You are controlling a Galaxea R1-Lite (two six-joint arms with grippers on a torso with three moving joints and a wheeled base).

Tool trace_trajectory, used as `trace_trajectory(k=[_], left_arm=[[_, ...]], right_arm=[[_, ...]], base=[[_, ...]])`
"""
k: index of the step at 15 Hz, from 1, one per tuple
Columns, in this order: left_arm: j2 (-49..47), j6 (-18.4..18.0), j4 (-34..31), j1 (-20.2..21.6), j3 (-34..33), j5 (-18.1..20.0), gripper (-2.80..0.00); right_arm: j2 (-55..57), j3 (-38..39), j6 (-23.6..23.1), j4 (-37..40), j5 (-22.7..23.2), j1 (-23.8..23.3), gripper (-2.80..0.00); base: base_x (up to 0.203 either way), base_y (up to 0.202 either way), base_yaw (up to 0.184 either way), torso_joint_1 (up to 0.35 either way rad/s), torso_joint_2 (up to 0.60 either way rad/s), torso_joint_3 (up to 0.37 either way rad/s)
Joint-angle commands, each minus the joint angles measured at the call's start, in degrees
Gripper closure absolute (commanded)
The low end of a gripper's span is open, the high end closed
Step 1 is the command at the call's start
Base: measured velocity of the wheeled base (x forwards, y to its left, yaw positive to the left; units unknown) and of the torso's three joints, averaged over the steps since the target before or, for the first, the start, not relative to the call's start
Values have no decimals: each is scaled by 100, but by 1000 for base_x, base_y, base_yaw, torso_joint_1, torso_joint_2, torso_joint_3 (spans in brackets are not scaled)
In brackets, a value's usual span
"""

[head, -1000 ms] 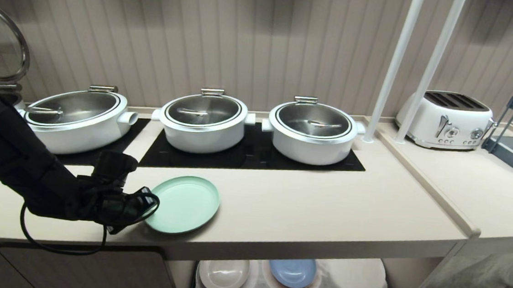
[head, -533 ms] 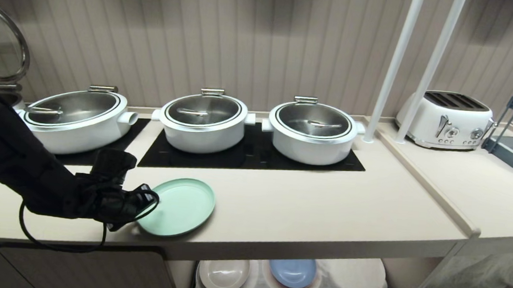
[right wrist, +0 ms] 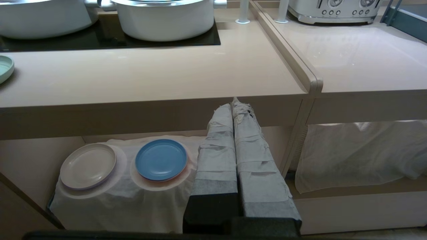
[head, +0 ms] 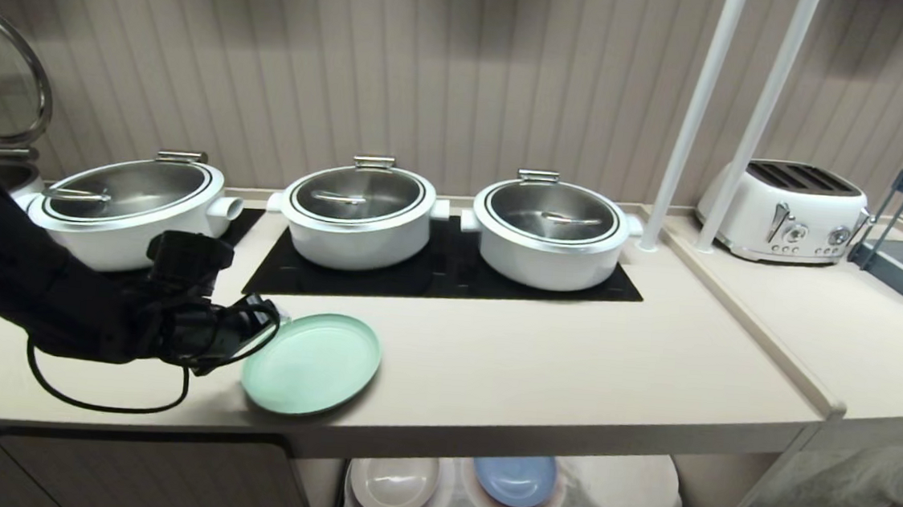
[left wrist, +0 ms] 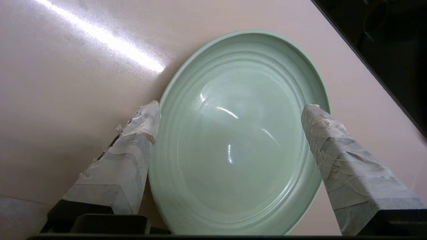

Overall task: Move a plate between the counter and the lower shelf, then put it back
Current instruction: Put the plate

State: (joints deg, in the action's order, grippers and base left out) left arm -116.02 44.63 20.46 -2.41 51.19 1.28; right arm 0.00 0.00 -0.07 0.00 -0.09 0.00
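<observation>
Beige counter [head: 539, 373] — black cooktop panels [head: 450, 273], ribbed wall [head: 434, 67] behind

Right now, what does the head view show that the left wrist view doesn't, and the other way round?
Only the head view shows the three white pots, the toaster, the lower shelf with a cream plate and a blue plate, and the left arm reaching in from the left. Only the left wrist view shows the left gripper open, its taped fingers standing either side of the plate without clamping it. Both show the green plate lying flat on the counter, near the black cooktop.
</observation>
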Motion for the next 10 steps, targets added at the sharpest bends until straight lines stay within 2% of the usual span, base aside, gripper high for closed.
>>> trace_trajectory(k=[1,5,8,10], left_arm=[[329,-59,-5,2,-64,-20,-280],[780,-119,-70,49,-381,-229,-280],[1178,-464,-47,63,-944,-311,-280],[1423,-510,-52,79,-1160,-457,-280]], right_arm=[[0,0,-2,0,0,0,0],[0,0,-2,0,0,0,0],[0,0,-2,0,0,0,0],[0,0,-2,0,0,0,0]], base=[[0,0,0,0,0,0],[0,0,0,0,0,0],[0,0,0,0,0,0],[0,0,0,0,0,0]])
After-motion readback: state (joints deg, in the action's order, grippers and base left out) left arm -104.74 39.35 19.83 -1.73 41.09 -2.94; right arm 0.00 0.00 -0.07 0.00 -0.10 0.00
